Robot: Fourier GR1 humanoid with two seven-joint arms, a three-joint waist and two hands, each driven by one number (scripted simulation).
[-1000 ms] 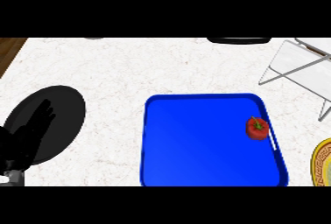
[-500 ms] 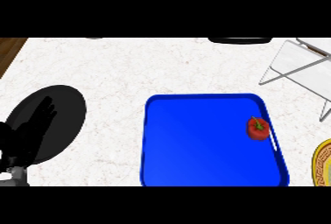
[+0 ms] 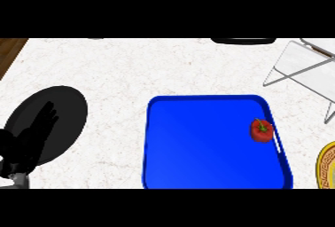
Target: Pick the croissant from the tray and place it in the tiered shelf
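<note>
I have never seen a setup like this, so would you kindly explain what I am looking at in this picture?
This is a humanoid robot's view from its head, looking steeply down at a white kitchen counter. At the lower left its left hand, black on a grey forearm, rests open with fingers up over a black plate; it holds nothing. The right hand is out of view. In the middle lies a blue tray with one small red fruit, green-stemmed, near its right rim. A wire shelf stands at the upper right, and a yellow plate peeks in at the right edge. No croissant shows on the tray.
</note>
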